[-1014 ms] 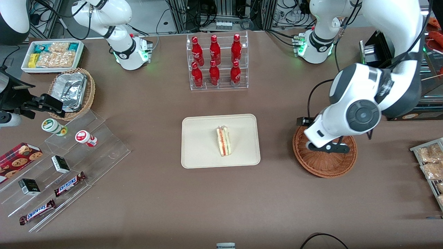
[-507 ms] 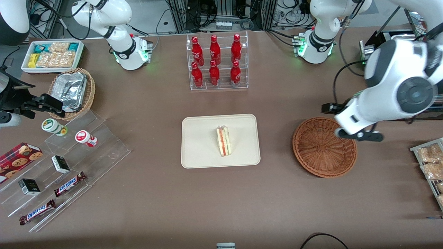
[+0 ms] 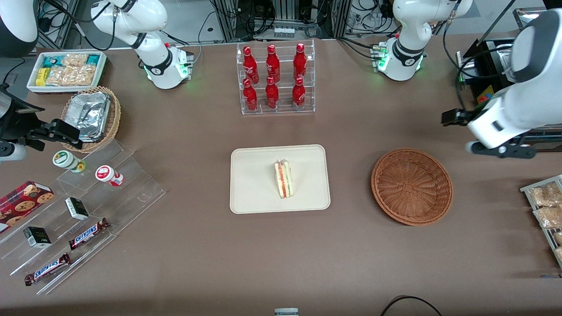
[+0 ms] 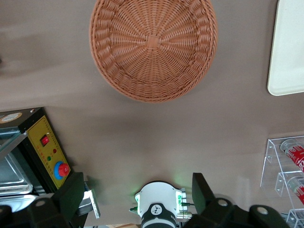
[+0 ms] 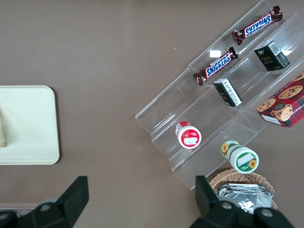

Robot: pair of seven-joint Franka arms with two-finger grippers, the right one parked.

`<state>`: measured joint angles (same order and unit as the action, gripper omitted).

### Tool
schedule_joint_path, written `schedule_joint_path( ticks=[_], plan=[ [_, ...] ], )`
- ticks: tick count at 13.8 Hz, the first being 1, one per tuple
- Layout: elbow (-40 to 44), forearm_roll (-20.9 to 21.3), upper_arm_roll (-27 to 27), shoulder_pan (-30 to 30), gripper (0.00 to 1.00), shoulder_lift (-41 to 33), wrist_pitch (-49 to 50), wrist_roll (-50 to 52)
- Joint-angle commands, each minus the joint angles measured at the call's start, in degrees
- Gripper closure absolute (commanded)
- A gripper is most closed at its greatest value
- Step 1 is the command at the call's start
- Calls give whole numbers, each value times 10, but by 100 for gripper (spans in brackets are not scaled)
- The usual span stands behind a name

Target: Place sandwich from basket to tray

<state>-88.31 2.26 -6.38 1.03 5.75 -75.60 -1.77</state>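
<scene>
The sandwich (image 3: 284, 179) lies on the cream tray (image 3: 254, 184) in the middle of the table; a sliver of it shows in the right wrist view (image 5: 2, 130). The reddish-brown basket (image 3: 412, 186) stands empty beside the tray, toward the working arm's end. It shows at the top of the left wrist view (image 4: 153, 47), with a tray corner (image 4: 289, 52) beside it. My left gripper (image 3: 500, 151) hangs above the table, past the basket toward the working arm's end and a little farther from the front camera. Its fingers are spread wide with nothing between them (image 4: 137, 192).
A clear rack of red bottles (image 3: 275, 79) stands farther from the camera than the tray. A black box with a yellow panel (image 4: 45, 152) and a wire rack of snack packets (image 3: 546, 206) are at the working arm's end. Clear steps with candy bars (image 3: 83, 210) are at the parked arm's end.
My left gripper has moved from above the basket out toward the working arm's end of the table and a little up. The basket now shows whole. The sandwich has not moved.
</scene>
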Motion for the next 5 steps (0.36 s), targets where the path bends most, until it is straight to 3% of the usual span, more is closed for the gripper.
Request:
schedule_joint_path(
  ticks=[1,5],
  plan=[
    [-6,-11,30,-14,0,-32,19,-13],
    [8,-11,40,-16,0,-37,42,-13]
  ],
)
